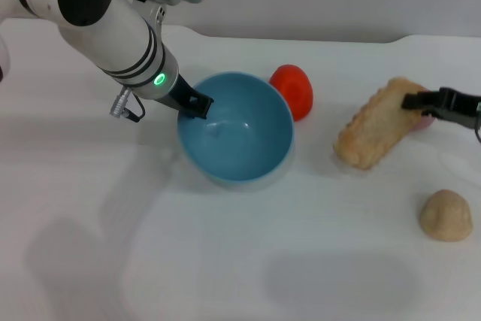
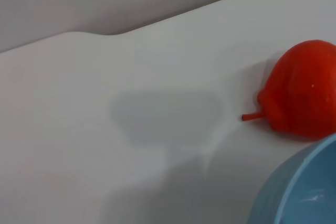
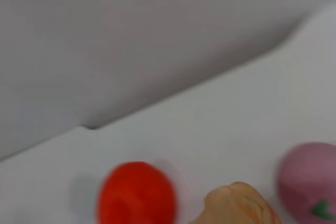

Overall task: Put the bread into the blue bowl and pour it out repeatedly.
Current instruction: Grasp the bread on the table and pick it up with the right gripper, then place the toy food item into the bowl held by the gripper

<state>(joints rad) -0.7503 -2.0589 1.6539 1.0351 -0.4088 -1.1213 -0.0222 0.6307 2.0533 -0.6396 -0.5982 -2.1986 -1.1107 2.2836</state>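
Observation:
The blue bowl (image 1: 237, 129) stands upright and empty on the white table, left of centre; its rim also shows in the left wrist view (image 2: 304, 192). My left gripper (image 1: 197, 103) is shut on the bowl's left rim. The bread (image 1: 372, 129) lies slanted to the right of the bowl, smooth side up, outside the bowl. My right gripper (image 1: 417, 101) is shut on the bread's far end, and the near end is low by the table. The bread's end shows in the right wrist view (image 3: 239, 205).
A red toy fruit (image 1: 293, 89) sits just behind the bowl's right side. A small round beige lump (image 1: 446, 216) lies at the front right. A pink toy (image 3: 310, 182) sits behind the bread. The white table (image 1: 225, 261) ends at the back against a grey wall.

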